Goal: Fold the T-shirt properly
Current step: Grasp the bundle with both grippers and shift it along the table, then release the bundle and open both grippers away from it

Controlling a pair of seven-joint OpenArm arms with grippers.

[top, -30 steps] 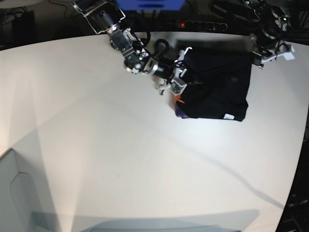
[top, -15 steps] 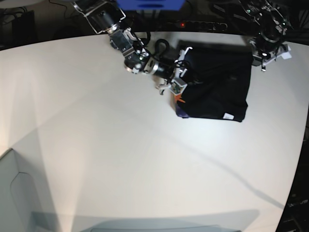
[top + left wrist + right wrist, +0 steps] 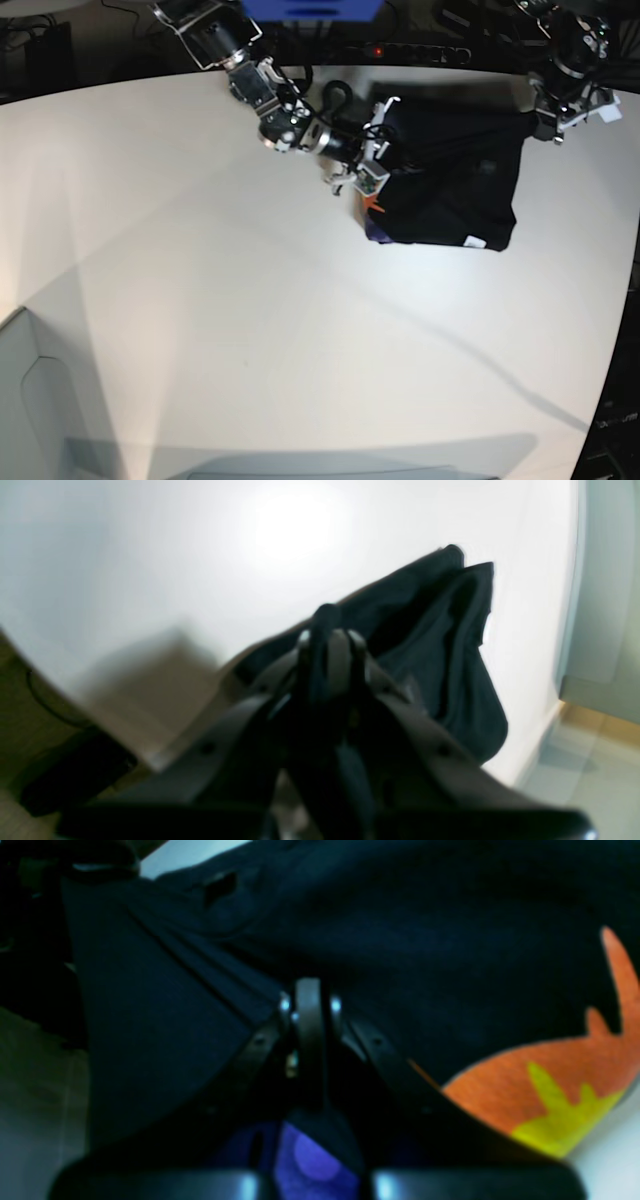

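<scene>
Folding was mid-step: you had the T-shirt lying bunched at the desk's far edge. Both end effectors, right and left, were clamped on its cloth. Next, you needed both edges released, left gripper first.

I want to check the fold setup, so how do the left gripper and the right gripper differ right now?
The left gripper sits at the T-shirt's far corner by the table's back edge; the right gripper is at the opposite side, beside the orange mark. The left gripper has cloth lifted into a hanging bunch; cloth by the right gripper lies low. Both are shut on black fabric.
</scene>
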